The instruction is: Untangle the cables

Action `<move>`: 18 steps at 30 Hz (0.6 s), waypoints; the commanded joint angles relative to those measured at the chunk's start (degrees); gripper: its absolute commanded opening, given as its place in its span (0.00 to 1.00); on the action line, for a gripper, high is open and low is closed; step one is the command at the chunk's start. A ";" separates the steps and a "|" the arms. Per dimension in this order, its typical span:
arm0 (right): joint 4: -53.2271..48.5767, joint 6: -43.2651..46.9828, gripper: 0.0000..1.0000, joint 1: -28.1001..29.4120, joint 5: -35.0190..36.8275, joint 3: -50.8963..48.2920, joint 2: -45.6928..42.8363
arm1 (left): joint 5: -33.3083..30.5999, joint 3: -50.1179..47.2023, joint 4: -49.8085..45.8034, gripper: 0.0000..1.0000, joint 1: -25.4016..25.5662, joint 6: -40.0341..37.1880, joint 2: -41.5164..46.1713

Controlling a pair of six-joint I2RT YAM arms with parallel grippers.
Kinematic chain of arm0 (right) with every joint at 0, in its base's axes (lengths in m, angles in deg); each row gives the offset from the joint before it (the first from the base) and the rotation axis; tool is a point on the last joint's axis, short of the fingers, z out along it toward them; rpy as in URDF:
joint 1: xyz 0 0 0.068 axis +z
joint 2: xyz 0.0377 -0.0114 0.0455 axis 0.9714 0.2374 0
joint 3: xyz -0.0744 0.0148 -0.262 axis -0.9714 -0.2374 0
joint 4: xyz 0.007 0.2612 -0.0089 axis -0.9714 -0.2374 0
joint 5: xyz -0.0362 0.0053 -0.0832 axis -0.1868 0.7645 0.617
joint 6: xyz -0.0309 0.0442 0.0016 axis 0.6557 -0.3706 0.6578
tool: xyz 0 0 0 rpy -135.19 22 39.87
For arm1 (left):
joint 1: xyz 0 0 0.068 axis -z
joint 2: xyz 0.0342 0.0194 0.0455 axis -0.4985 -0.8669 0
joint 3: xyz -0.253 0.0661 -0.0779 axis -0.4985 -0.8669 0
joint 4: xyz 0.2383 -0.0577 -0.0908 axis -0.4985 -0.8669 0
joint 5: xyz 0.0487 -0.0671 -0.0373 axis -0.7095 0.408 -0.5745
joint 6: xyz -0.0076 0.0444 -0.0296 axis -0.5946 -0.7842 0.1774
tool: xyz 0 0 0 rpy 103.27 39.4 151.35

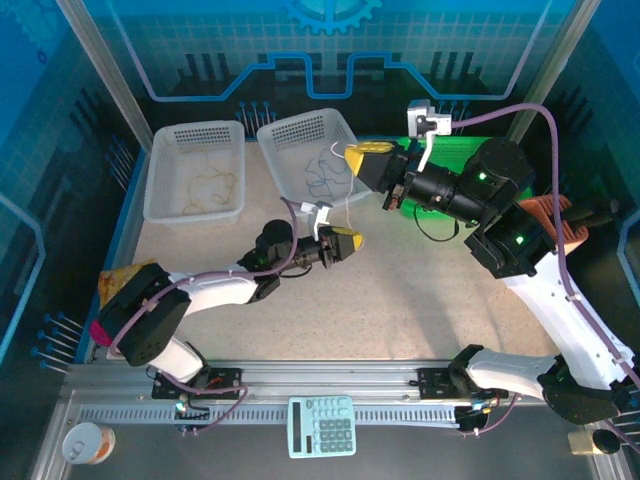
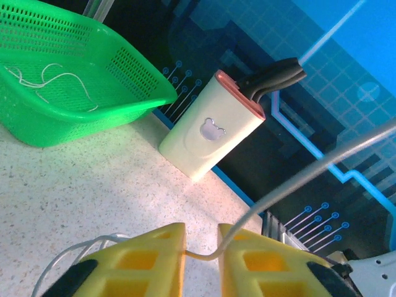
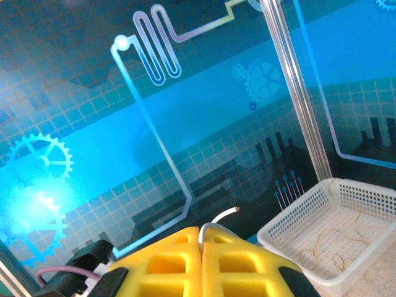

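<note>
left claw parted a crack, white cable loose in the gap, not pinched. from there the cable's long run goes up and right to the right claw, clamped shut on its end. right arm likely pulls it clear.

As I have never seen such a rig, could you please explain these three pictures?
Two robot arms are bolted at a table's near edge. The overhead picture shows the left arm and right arm. The others come from a camera on each wrist, looking past its yellow jaws. On the table stand a left white basket, a right white basket and a green basket, all holding thin cables. The right jaws are shut on a whitish cable; the left jaws stand slightly apart around a whitish cable.
</note>
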 commanded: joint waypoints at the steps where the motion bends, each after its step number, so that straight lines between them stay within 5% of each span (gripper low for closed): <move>1: 3.49 -0.46 0.00 -0.41 -0.75 3.08 0.19 | 0.71 1.94 5.59 0.25 0.11 2.34 -3.04; 11: 3.53 0.52 0.00 -0.41 -0.16 5.69 0.92 | 0.68 0.81 14.01 0.20 0.06 7.01 -9.87; 18: 2.51 2.09 0.00 -0.51 0.48 4.75 0.69 | -1.48 -8.19 8.71 0.47 0.07 3.63 -0.67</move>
